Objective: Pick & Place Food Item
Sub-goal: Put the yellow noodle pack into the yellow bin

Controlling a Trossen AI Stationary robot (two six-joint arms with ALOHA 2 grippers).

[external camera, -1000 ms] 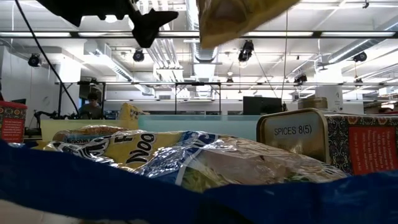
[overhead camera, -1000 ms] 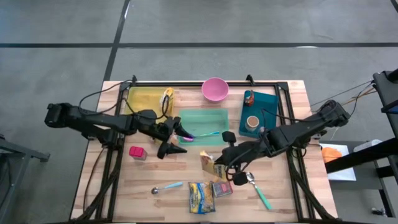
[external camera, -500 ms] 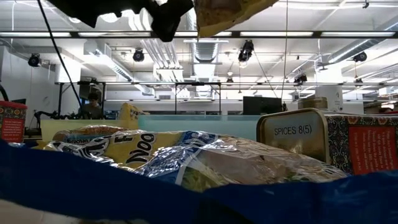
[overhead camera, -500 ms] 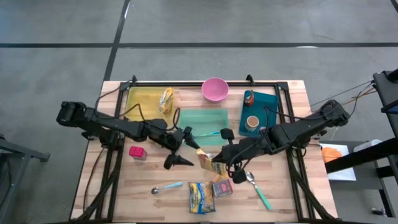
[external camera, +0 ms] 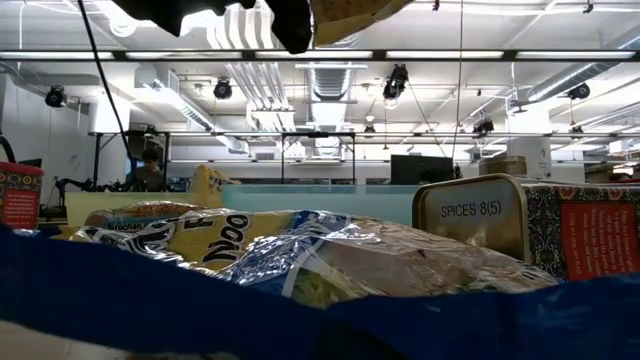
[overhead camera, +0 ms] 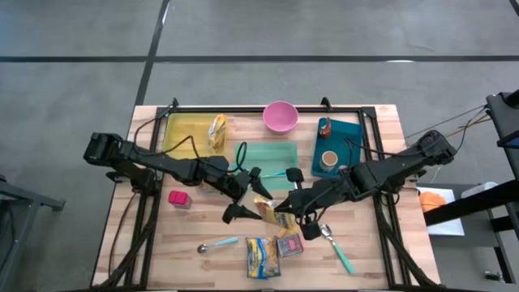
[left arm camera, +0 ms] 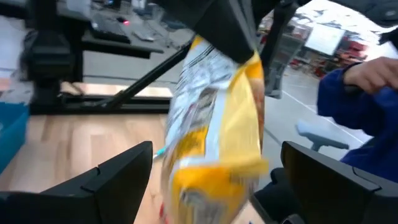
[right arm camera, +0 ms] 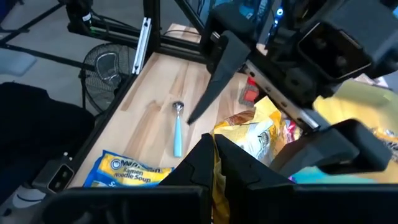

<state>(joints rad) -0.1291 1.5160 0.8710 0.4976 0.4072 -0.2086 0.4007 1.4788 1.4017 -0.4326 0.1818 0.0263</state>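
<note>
A yellow-and-white food packet hangs over the middle of the table, with my right gripper shut on its top. My left gripper is open and has come in level from the table's left. Its two fingers stand one on each side of the packet, with a gap on both sides. In the low view the packet and the dark left gripper show only at the top edge. My right gripper pinches the packet's upper edge between its two shut fingers, slanting down from the table's right side. The packet hangs below the fingers, clear of the table.
A yellow tray holding another packet, a pink bowl, a green tray and a teal tray stand along the far side. A pink block, two spoons, a noodle packet and a spice tin lie nearer.
My left gripper has travelled toward the table's right edge and a little nearer, up to the hanging packet, staying open until its fingers flank it. My right gripper has kept the packet lifted in nearly the same place.
</note>
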